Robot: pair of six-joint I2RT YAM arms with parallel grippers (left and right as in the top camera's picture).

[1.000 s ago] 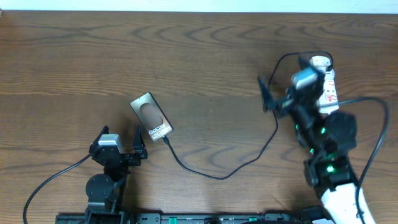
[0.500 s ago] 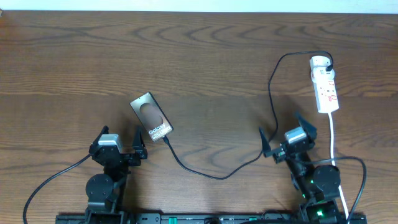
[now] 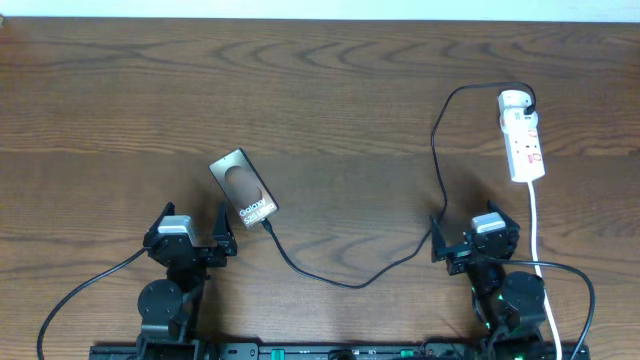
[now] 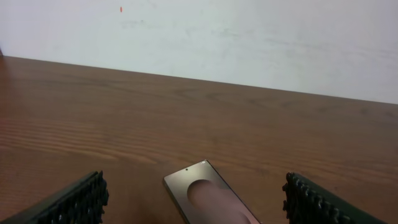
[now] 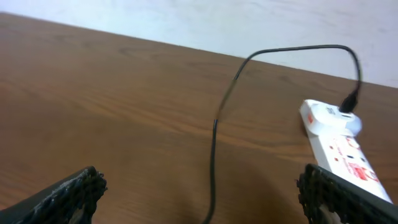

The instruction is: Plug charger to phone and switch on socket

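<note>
The left hand (image 3: 193, 218) and the right hand (image 3: 467, 232) sit near the front of the surface (image 3: 330, 100), fingers apart, holding nothing. The phone (image 3: 243, 184) lies just beyond the left hand. The charger (image 3: 340, 283) runs from the phone's near end to the socket (image 3: 523, 140) at far right.

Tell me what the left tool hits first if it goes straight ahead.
Probably the phone, lying flat just ahead of the left tool, slightly right of centre; height is unclear, so it might pass over.

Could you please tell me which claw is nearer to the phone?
Left. The left claw is just short of the phone; the right claw is far across the table, near the power strip.
</note>
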